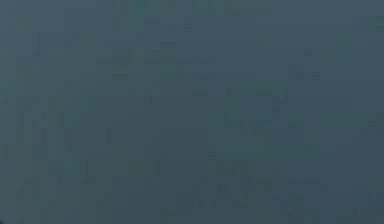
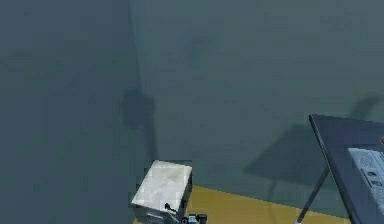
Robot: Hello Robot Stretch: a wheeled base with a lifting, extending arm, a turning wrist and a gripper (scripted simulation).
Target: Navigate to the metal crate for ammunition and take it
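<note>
Forward view faces a blue-grey wall [image 1: 190, 110] close up; arm side view overlooks that wall's corner [image 2: 132, 80]

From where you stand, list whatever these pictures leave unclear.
1. Arm side view: the tool is cut by the bottom edge. A pale box lies by it, so whether it holds anything cannot be told.
2. Arm side view: the table is cut by the right edge, and the flat thing on it is too small to name.
3. Forward view: the wall hides whatever lies beyond.
</note>
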